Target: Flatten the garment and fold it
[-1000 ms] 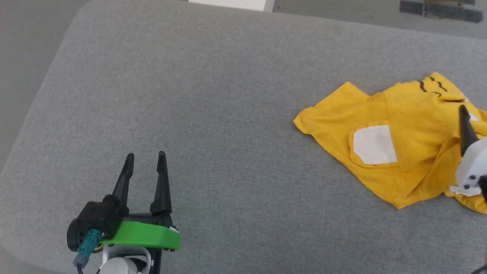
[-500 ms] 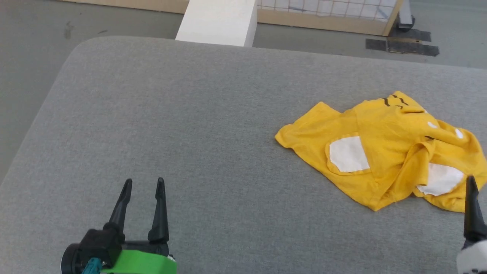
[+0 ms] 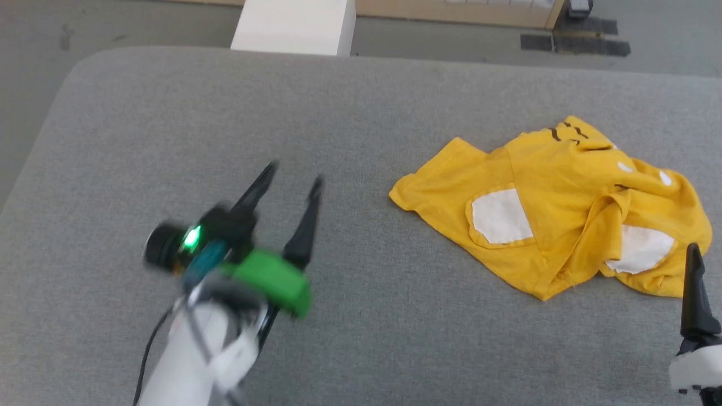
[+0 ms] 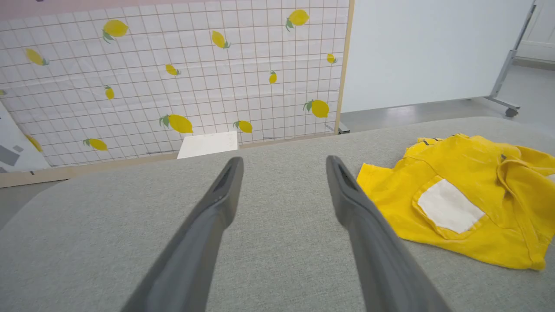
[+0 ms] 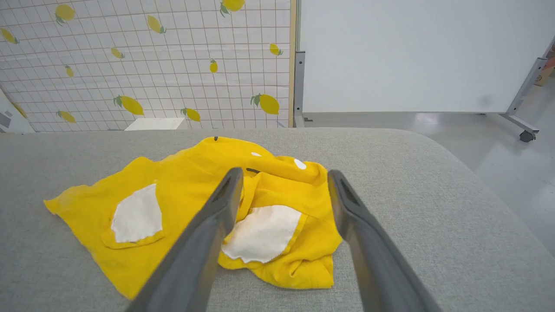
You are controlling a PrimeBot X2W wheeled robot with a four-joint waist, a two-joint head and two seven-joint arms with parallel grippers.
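The garment [image 3: 558,214] is a bright yellow T-shirt with white patches, lying crumpled on the right side of the grey padded table [image 3: 225,113]. My left gripper [image 3: 296,173] hovers open and blurred left of the shirt, apart from it. In the left wrist view the left gripper [image 4: 284,159] has empty jaws, with the garment [image 4: 468,195] to their right. One dark finger [image 3: 695,293] of my right gripper rises at the lower right, just near of the shirt's edge. In the right wrist view the right gripper [image 5: 285,172] is open above the garment [image 5: 182,173].
A white box [image 3: 293,25] stands on the floor beyond the table's far edge. A lemon-patterned screen [image 4: 173,78] and a white board on wheels [image 5: 412,56] stand farther back. Bare grey table spreads left of the shirt.
My left gripper has swung up and to the right, toward the shirt. The right gripper has drawn back off the shirt toward the near edge. The head camera has shifted too.
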